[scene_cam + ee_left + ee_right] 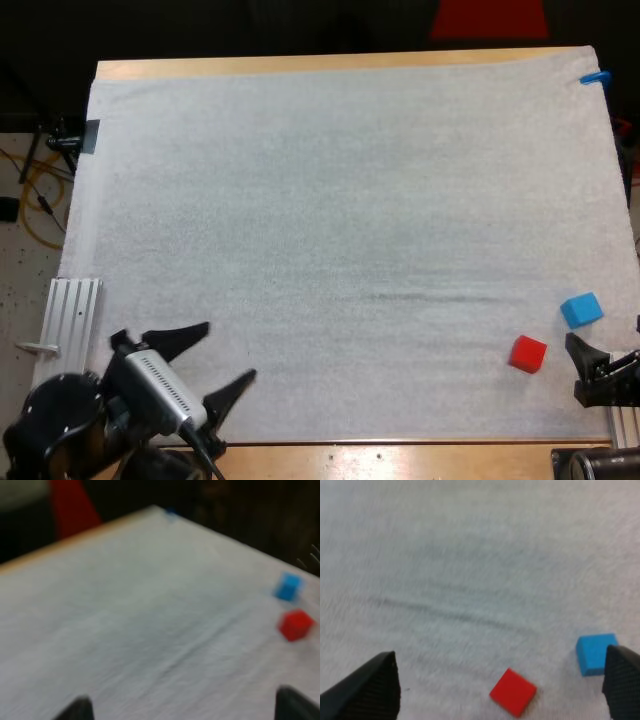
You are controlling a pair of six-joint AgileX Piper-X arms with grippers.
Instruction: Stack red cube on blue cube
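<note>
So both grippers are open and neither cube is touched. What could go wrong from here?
The red cube sits cornerwise to the open right gripper, so a pinch may catch its corners and twist it. The blue cube lies close by the red one, next to one right finger, and might get nudged during the approach. Both cubes sit near the right edge of the mat, so a slip leaves little room.
</note>
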